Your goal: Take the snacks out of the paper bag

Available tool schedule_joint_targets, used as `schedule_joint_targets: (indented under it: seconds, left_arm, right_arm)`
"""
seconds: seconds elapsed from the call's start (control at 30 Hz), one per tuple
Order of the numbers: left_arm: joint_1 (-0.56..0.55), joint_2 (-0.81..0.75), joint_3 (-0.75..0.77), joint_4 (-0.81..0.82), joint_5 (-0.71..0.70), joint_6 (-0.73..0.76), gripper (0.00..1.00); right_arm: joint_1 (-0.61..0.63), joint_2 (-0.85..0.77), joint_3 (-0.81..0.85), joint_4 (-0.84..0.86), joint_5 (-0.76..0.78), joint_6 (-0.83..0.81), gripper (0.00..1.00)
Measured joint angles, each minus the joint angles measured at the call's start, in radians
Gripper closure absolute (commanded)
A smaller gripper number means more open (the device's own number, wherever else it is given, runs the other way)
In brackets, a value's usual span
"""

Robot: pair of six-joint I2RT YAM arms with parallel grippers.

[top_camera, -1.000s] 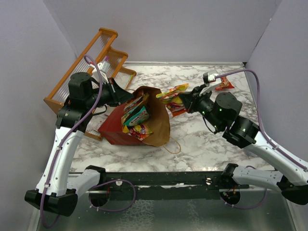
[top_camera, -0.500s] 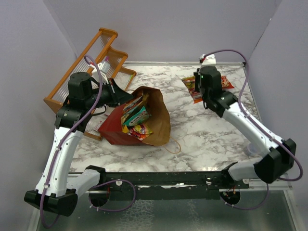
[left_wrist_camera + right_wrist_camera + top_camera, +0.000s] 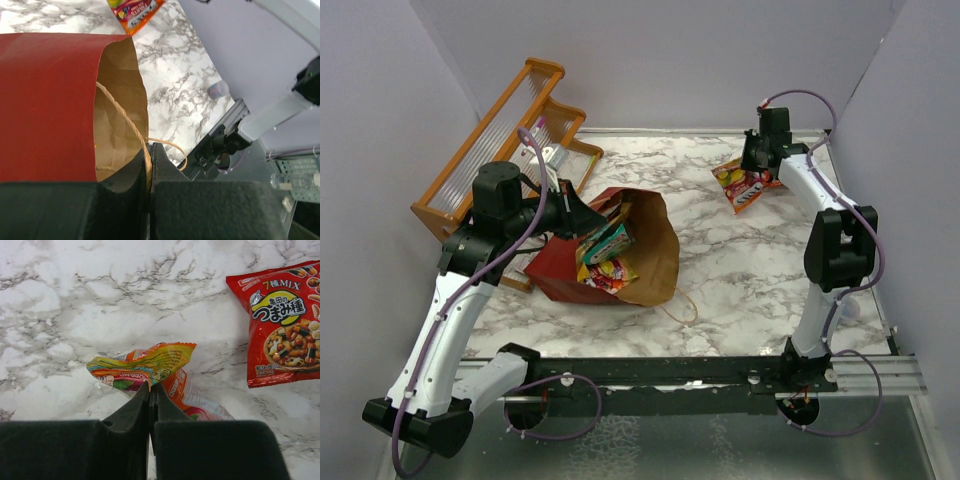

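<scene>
Unloading is going on: right claw (image 3: 150,386), clamped on an orange-yellow snack packet (image 3: 150,360) over the table (image 3: 65,300) beneath it, is needing to open next, left claw (image 3: 148,149) pinching the paper bag (image 3: 50,100).

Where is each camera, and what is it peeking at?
Top external: above, behind, looking down on the marble table; left arm, right arm show.
Left wrist: on the left arm, facing past the left gripper, shut on the paper bag rim.
Right wrist: facing down at the table; the right gripper pinches the orange packet.
Shared: all three show that packet.
</scene>
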Motion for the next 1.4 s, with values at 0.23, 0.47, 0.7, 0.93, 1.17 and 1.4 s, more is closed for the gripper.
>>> schedule_joint_targets:
  seconds: [0.23,0.47,0.7,0.93,1.17,1.4]
  left_arm:
    - [-0.048,-0.04,-0.03,-0.045,-0.009,0.049,1.0]
    - [-0.05,-0.094,-0.066,-0.057,-0.026,0.054,1.0]
    - [-0.05,-0.102,-0.066,-0.05,-0.039,0.034,1.0]
    - [-0.05,-0.097,-0.073,-0.047,-0.06,0.013,1.0]
    - [-0.05,-0.108,-0.087,-0.045,-0.087,-0.011,1.0]
    - [-0.05,-0.116,-0.101,-0.034,-0.103,-0.034,1.0]
  right_arm:
    - [-0.066,0.146,0.139,-0.042,-0.04,0.006,0.99]
    - [-0.082,0.281,0.278,-0.064,-0.068,0.004,0.92]
    - [-0.082,0.378,0.385,-0.101,-0.068,-0.017,0.54]
    - [-0.087,0.33,0.322,-0.121,-0.067,-0.041,0.38]
    - [-0.088,0.014,-0.045,-0.066,-0.162,-0.027,0.31]
    - [-0.08,-0.381,-0.438,0.11,-0.392,0.014,0.28]
